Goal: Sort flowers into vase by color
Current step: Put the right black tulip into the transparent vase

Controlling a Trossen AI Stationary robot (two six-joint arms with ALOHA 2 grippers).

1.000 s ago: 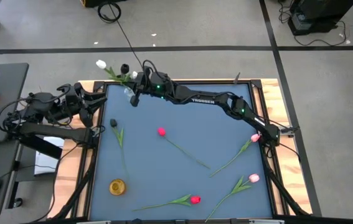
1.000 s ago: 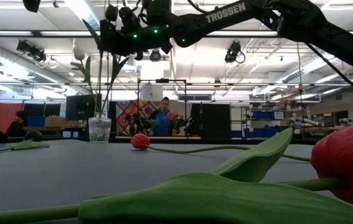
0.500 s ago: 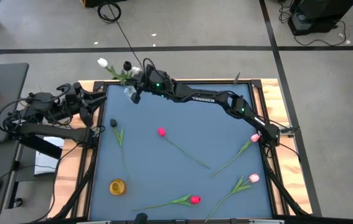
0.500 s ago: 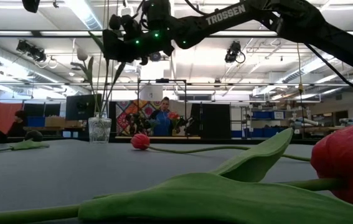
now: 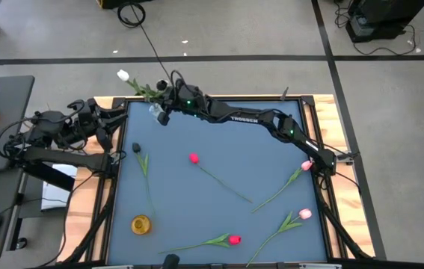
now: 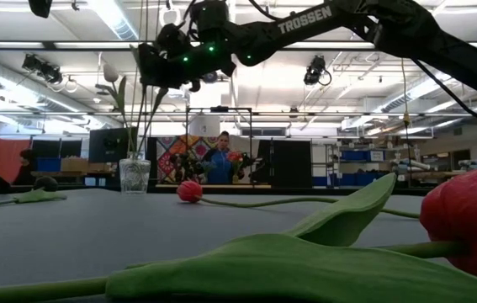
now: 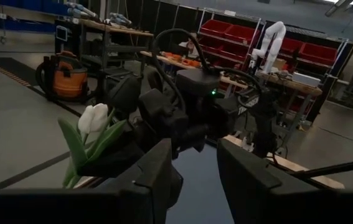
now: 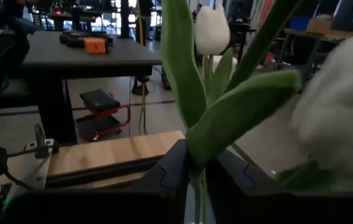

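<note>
White tulips (image 5: 124,75) stand upright in the glass vase (image 6: 135,176), heads leaning away from the blue table (image 5: 219,149). The right gripper (image 5: 164,113) straddles one stem, its grip unclear. A workshop lies behind.

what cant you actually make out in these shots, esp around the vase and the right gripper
- Right gripper: a green stem runs between its fingers in the right wrist view; whether they clamp it cannot be told.
- Glass vase: small in the low view and covered by the arm from above, so its stems cannot be counted.
- White tulip: blurred at the right wrist picture's edge.
- Red tulip: cut off by the low view's edge.
- Left gripper: open, waiting beside the table.
</note>
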